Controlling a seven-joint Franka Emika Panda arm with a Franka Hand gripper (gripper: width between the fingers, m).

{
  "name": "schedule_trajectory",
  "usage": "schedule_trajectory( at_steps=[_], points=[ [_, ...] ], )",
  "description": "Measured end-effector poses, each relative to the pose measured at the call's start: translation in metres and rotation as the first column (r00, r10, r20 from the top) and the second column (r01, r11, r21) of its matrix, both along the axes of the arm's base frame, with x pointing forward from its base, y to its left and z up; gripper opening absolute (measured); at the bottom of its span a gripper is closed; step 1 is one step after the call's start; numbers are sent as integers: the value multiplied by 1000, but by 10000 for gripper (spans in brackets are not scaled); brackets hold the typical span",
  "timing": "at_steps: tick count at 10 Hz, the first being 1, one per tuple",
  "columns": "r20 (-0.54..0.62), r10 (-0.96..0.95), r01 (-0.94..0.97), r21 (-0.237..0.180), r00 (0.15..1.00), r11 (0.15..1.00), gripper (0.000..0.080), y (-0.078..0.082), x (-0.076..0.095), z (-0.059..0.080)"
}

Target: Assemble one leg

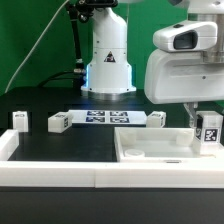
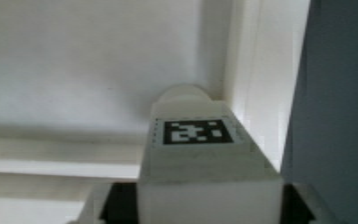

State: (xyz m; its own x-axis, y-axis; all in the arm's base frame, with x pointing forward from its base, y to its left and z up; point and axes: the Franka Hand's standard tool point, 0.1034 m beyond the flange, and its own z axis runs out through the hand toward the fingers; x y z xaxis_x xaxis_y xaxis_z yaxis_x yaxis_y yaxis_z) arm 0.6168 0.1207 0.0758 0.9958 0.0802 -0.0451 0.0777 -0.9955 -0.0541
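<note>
Black tabletop (image 1: 70, 140), exterior view: a dark surface is shown, bordered at the front by a long white rail (image 1: 50, 170). A green backdrop (image 1: 30, 40) is seen behind it.
Robot base (image 1: 108, 60): mounted at the back of the table, near the middle.
Marker board (image 1: 105, 117): laid flat in front of the base, with a loose white peg (image 1: 58, 122) just beside its end at the exterior view's left.
Panel (image 1: 160, 148): a large white rimmed panel is placed toward the exterior view's right.
Gripper (image 1: 205, 128): positioned over the panel's corner at the exterior view's right, with the jaws closed narrowly on the leg (image 1: 211, 130).
Leg, exterior view: held upright, with a tag turned to the camera.
Hidden, exterior view: the fingers are largely covered by the held leg. Contact between leg and panel cannot be determined.
Leg (image 2: 197, 150), wrist view: clamped between the dark fingers (image 2: 108, 205), with one tag legible.
Surroundings, wrist view: the panel (image 2: 87, 80) is blurred, and a strip of tabletop (image 2: 345, 100) is seen beside it.
</note>
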Motion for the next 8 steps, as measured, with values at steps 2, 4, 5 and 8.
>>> schedule_trajectory(
  at_steps=[2, 4, 5, 8],
  points=[
    [-19, -30, 30, -2, 999, 1000, 290, 0, 1, 1],
    [-41, -291, 291, -15, 956, 957, 290, -1, 1, 0],
    [-46, -421, 420, -28, 906, 907, 290, -1, 0, -1],
    [-41, -725, 723, -59, 687, 688, 291, -2, 0, -1]
  ],
)
